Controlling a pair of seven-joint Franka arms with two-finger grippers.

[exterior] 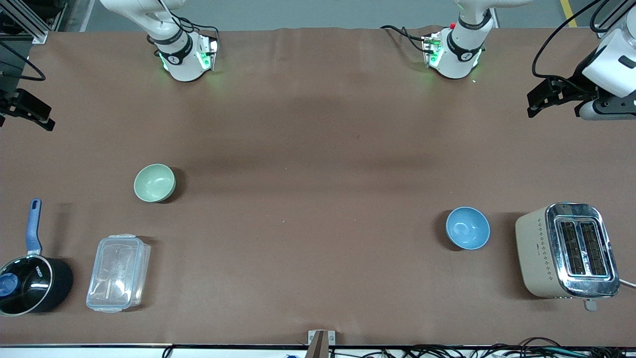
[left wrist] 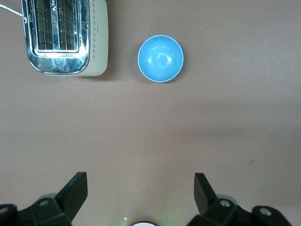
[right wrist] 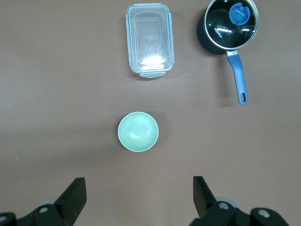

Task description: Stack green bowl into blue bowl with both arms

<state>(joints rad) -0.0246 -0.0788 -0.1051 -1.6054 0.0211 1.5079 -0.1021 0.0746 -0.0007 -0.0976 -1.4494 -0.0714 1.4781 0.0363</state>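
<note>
The green bowl (exterior: 154, 183) stands upright and empty on the brown table, toward the right arm's end; it also shows in the right wrist view (right wrist: 138, 132). The blue bowl (exterior: 467, 227) stands upright and empty toward the left arm's end, beside the toaster, and shows in the left wrist view (left wrist: 160, 58). My right gripper (exterior: 30, 112) is open and empty, high over the table's edge at the right arm's end (right wrist: 139, 183). My left gripper (exterior: 539, 102) is open and empty, high over the left arm's end (left wrist: 141, 181). Neither gripper touches a bowl.
A cream and chrome toaster (exterior: 566, 250) stands beside the blue bowl at the left arm's end (left wrist: 66, 35). A clear lidded container (exterior: 118, 272) and a black saucepan with a blue handle (exterior: 30, 283) lie nearer the front camera than the green bowl.
</note>
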